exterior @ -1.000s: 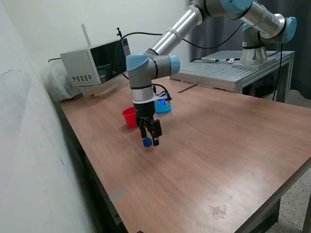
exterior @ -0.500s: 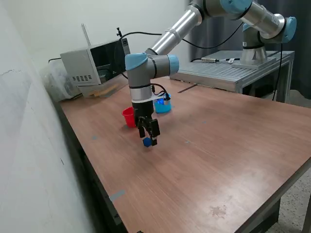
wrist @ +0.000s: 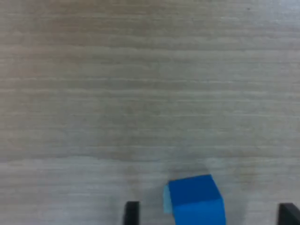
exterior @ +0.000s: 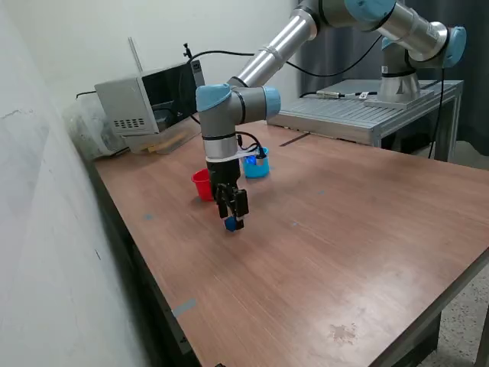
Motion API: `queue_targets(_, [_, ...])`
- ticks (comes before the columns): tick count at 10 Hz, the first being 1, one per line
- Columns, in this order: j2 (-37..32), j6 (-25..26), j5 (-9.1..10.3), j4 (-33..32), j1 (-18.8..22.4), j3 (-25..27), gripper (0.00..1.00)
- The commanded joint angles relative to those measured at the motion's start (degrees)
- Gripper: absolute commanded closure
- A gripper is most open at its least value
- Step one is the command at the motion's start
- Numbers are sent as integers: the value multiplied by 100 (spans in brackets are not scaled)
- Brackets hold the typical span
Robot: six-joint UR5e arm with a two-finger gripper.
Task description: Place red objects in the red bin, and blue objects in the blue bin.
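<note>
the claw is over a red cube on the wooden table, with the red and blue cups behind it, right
Not quite: the cube under the claw is blue, as the wrist view shows. It does lie on the wooden table, with the red cup and blue cup behind.

The exterior view looks down across the table [exterior: 344,252] from afar; the wrist view hovers close above it, both sharing the blue cube [exterior: 230,223] between the jaws.

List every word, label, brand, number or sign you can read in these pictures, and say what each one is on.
None can be read.
The grey box at the back of the table: no legible marking; anything on it is too small to tell.
The red cup, light blue cup and blue cube at the hand: plain, with no print visible.
</note>
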Motion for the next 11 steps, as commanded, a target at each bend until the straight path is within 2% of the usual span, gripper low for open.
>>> queue_targets(1, [0, 0, -38, 0, -4, 15, 100])
queue_targets(6, [-113, 0, -196, 17, 5, -38, 100])
queue_targets(8, [-552, 26, -196, 166, -4, 32, 100])
queue_targets(11, [-1385, 53, -231, 920, -39, 356, 100])
